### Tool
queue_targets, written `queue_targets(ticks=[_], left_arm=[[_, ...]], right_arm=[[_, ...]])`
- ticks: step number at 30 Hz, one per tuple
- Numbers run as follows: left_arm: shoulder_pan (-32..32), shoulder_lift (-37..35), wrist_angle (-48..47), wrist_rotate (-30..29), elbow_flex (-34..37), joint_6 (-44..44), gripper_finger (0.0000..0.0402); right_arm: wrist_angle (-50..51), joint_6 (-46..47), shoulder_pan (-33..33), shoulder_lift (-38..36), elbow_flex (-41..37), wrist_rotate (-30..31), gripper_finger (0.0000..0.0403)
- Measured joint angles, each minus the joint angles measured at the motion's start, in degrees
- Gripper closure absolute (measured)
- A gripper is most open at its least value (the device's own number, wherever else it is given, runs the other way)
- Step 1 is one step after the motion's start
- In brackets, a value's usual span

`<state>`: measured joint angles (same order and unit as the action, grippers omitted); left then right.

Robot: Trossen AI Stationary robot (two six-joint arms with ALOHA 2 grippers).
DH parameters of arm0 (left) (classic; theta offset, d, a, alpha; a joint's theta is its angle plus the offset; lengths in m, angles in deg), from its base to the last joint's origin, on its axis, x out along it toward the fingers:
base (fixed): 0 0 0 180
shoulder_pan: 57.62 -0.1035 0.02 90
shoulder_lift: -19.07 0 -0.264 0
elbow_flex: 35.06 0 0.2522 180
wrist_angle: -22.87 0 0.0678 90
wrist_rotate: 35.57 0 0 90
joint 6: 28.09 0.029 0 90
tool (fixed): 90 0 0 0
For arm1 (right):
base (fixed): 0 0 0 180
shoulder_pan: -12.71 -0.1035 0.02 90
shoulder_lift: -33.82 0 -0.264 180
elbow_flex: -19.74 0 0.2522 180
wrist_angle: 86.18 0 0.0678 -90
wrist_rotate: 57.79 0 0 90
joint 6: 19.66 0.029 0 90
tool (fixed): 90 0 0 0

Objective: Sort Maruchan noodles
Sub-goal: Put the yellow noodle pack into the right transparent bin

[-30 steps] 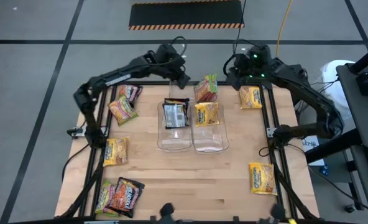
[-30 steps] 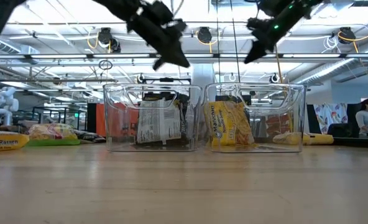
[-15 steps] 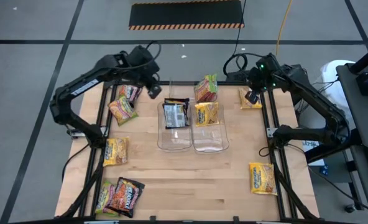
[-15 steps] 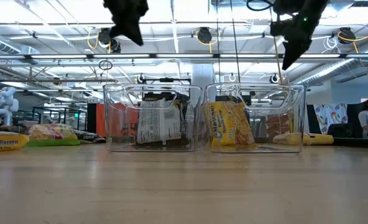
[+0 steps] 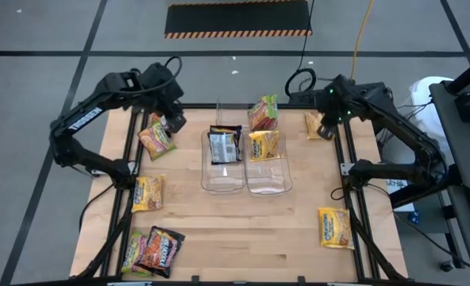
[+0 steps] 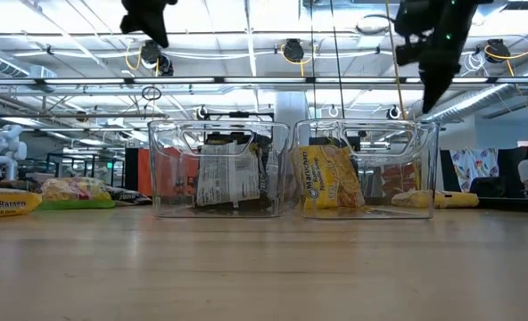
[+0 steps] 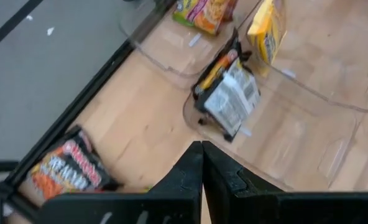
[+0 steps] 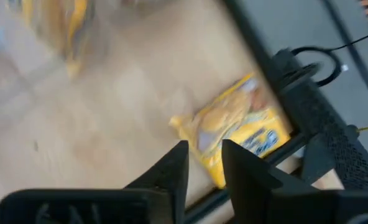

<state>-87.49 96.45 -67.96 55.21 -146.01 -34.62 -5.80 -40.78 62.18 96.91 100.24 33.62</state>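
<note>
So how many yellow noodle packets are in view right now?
4 yellow packets: one standing in the right-hand bin, one far right by the right tool, one mid-left, one near right. The half-covered packet near left may be a fifth.

— What do the arms look like?
— Both are dark, jointed tubes with black cables looping off them. The right arm [image 5: 378, 111] shows a small green light near its wrist.
— And the fingers?
— Black, angular, matte.
</note>
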Motion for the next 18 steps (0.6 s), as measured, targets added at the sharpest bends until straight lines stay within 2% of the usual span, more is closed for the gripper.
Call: queue_targets(ticks=[6, 18], left_arm=[[0.09, -2.84, -2.91, -2.58, 0.00, -1.81, 0.0394], [0.07, -5.96, -4.84, -3.85, 0.01, -5.13, 0.0394]], right_arm=[[-1.30, -11.03, -2.60, 0.00, -9.84, 0.22, 0.0296], [-18.72, -20.32, -5.48, 0.02, -25.80, 1.96, 0.0300]])
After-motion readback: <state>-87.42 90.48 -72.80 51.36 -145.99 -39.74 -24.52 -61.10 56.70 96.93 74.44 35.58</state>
